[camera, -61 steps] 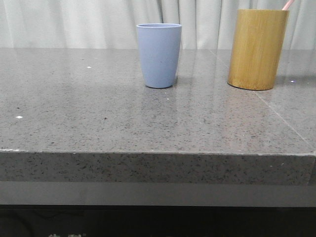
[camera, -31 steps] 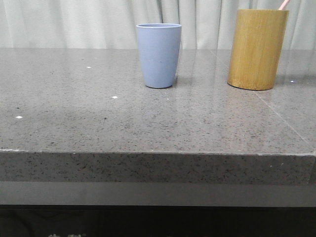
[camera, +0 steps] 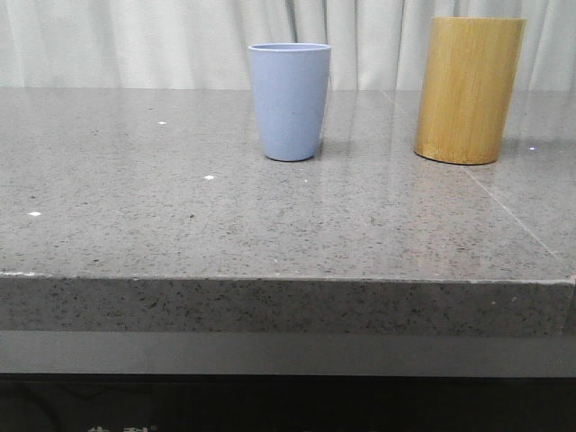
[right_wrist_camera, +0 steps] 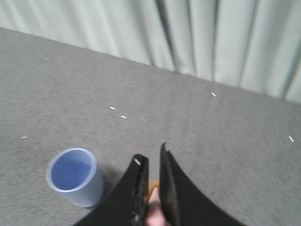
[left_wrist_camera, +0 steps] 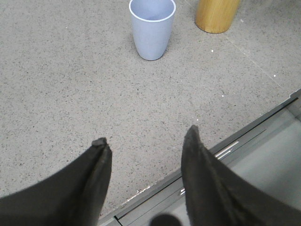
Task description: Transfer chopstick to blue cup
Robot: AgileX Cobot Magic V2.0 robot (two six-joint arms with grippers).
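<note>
Chopstick (right_wrist_camera: 153, 212) pinched between nearly closed right gripper (right_wrist_camera: 151, 162), blue cup (right_wrist_camera: 75, 176) beside, left gripper (left_wrist_camera: 146, 139) wide apart, empty.

Front view: low, level, near the table edge (camera: 288, 279), facing the curtain. Wrist views: high, looking down. Shared everywhere: blue cup (camera: 289, 101) (left_wrist_camera: 152, 28) (right_wrist_camera: 75, 177).

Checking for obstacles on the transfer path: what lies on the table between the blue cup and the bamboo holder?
Nothing: between blue cup and bamboo holder the front view shows bare table.
</note>
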